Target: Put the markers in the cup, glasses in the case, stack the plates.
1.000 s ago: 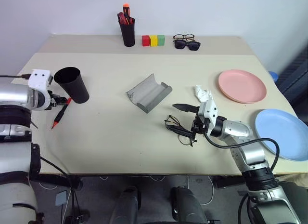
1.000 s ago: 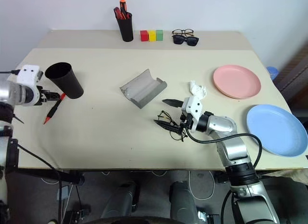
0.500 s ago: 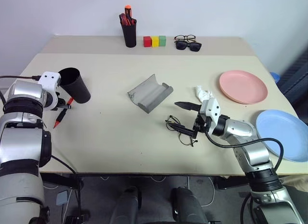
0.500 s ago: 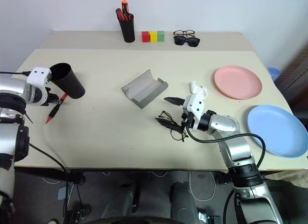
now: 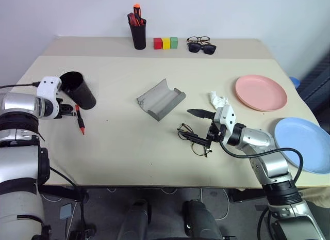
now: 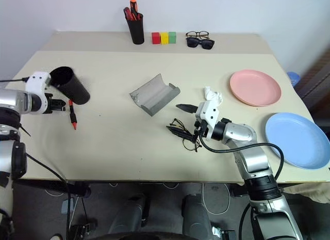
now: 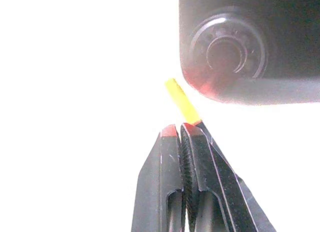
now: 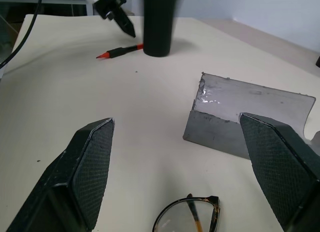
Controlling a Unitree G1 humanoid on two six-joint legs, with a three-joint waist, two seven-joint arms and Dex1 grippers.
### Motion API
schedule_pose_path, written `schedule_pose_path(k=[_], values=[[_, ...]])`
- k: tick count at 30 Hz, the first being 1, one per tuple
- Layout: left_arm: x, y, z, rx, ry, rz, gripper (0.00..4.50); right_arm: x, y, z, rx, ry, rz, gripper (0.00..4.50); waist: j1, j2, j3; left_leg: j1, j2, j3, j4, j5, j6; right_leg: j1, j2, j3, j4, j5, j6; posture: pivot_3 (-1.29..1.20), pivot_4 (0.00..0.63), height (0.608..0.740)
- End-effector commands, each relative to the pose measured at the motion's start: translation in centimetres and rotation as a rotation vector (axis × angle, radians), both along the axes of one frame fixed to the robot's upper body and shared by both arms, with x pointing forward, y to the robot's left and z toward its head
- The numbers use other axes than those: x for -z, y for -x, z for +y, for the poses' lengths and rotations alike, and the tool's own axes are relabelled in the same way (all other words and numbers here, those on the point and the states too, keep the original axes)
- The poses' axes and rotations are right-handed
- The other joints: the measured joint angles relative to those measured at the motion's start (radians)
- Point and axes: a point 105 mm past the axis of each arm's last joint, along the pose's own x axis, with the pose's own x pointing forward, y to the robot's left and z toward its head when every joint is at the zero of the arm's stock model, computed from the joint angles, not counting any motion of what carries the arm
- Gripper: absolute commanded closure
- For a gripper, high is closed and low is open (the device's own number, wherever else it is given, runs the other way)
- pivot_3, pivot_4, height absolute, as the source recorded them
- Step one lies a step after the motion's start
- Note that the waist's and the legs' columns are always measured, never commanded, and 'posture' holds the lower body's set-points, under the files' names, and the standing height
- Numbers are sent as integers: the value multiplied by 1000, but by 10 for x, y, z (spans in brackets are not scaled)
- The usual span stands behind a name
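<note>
Left gripper [image 5: 70, 110] is clenched at the near-left part of the tabletop [image 5: 124, 142], its fingers pressed together beside the upper end of a red marker [image 5: 80, 120]. The fingers do not pinch the marker; the marker's tip reaches down to the tabletop just in front of the gripper. The black cup [image 5: 78, 89] is just beyond this gripper, standing upright, and its base shows close ahead of the fingers in the left wrist view.

Right gripper [image 5: 202, 125] is spread wide and holds nothing. It sits level above the tabletop, pointing toward the middle. The wire-frame glasses [image 5: 193, 139] lie directly under and just ahead of its lower finger; contact with that finger cannot be made out. The open grey case [image 5: 160, 99] lies further ahead of this gripper, inner side up. A crumpled white cloth [image 5: 217, 100] sits just behind the upper finger.

The pink plate [image 5: 260, 92] and the blue plate [image 5: 302, 144] lie apart from each other on the far side of the right arm from its gripper, the blue one nearer the table's front edge.

Along the back edge, well away from both grippers, stand a black pen holder [image 5: 137, 33] with pens, three coloured blocks [image 5: 165, 43] and two more pairs of glasses [image 5: 200, 44].
</note>
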Motion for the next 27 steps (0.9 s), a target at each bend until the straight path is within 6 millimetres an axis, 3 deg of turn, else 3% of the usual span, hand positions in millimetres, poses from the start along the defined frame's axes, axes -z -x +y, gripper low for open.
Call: schedule_pose_path(k=[1, 11, 14, 21, 27], values=[[-22, -1, 3, -6, 11, -69, 4457, -10, 0, 3, -18, -10, -51, 423, 0, 0, 0, 0, 0, 0, 0, 0, 0, 0, 0, 0, 0, 0, 0, 0, 150, 740], [-28, 3, -9, 42, 25, -61, 4457, -7, -2, -5, -1, -5, -60, 423, -1, 0, 0, 0, 0, 0, 0, 0, 0, 0, 0, 0, 0, 0, 0, 0, 150, 740], [-25, 12, 2, -13, -13, -60, 3620, -4, 0, -7, 7, -6, -58, 423, -5, 0, 0, 0, 0, 0, 0, 0, 0, 0, 0, 0, 0, 0, -1, 0, 150, 740], [-15, 39, 9, -162, 71, -72, 55, 3, 3, -9, 20, -7, -47, 423, -5, 0, 0, 0, 1, -1, 0, 0, 0, 0, 1, 0, 1, 2, -4, 0, 150, 740], [-6, 53, -2, -273, 159, -86, 55, 3, 1, -9, 11, -5, -44, 423, 3, 0, 0, 1, 1, -1, 0, 0, 0, 1, 1, 0, 0, 2, -4, 0, 150, 740]])
